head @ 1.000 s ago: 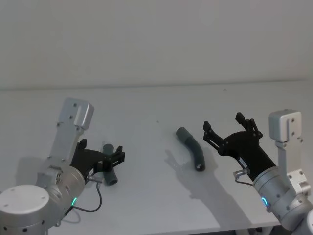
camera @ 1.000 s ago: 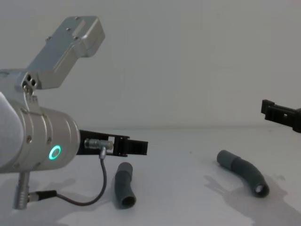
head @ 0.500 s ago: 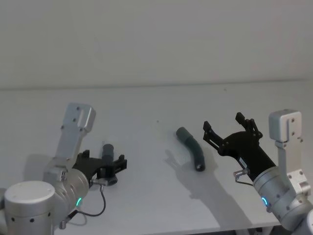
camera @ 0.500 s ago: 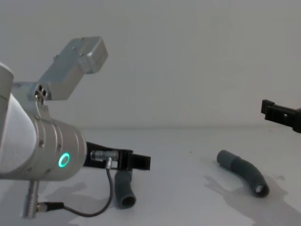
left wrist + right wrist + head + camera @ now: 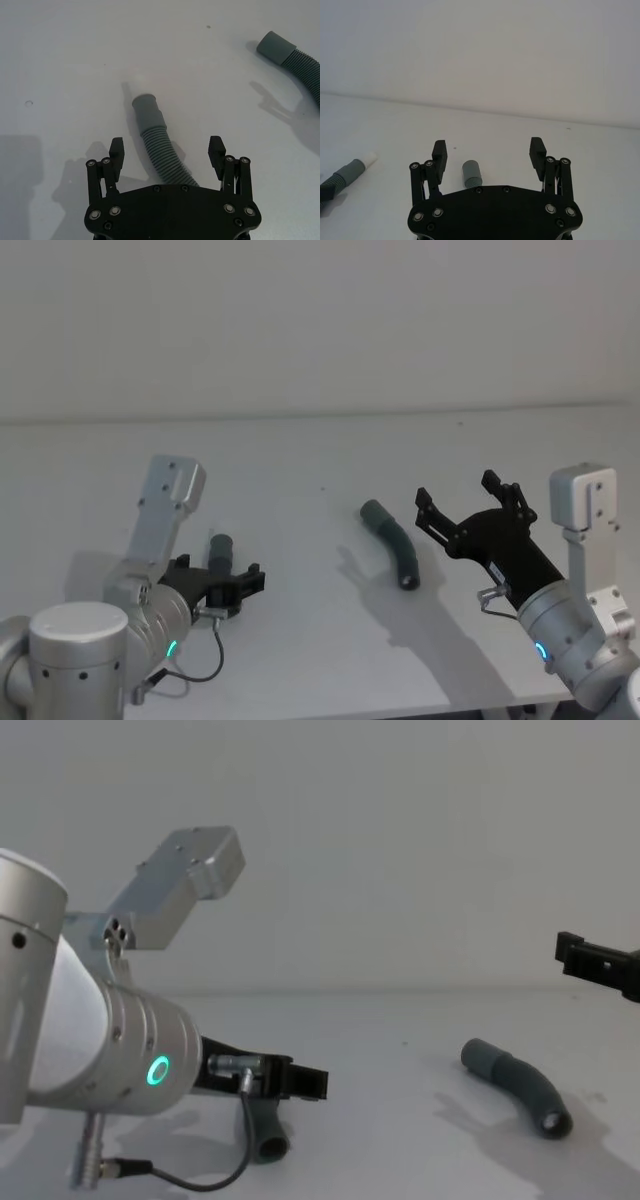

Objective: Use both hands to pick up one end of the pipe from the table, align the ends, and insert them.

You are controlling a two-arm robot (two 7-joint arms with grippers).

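Two dark grey ribbed pieces of the pipe lie on the white table (image 5: 300,450). The left piece (image 5: 159,145) ends in a smooth cuff with a white tip (image 5: 137,82). My left gripper (image 5: 166,148) is open and low over it, one finger on each side of the ribbed part, not touching. From the head, the left gripper (image 5: 222,576) covers the near half of that piece (image 5: 219,545). The right piece (image 5: 394,544) curves, with its hollow end toward me. My right gripper (image 5: 457,490) hangs open just right of it, above the table, with the cuff (image 5: 471,173) showing between its fingers.
A thin black cable (image 5: 195,1182) loops from the left gripper back to the left arm. From the chest, the left piece (image 5: 270,1138) sits under the left gripper (image 5: 303,1082). The right piece (image 5: 520,1085) lies below the right gripper (image 5: 580,958). The table's front edge (image 5: 330,708) is near.
My left arm has swung forward and come down, bringing its open fingers around the left piece. The right arm and both pieces have stayed put.
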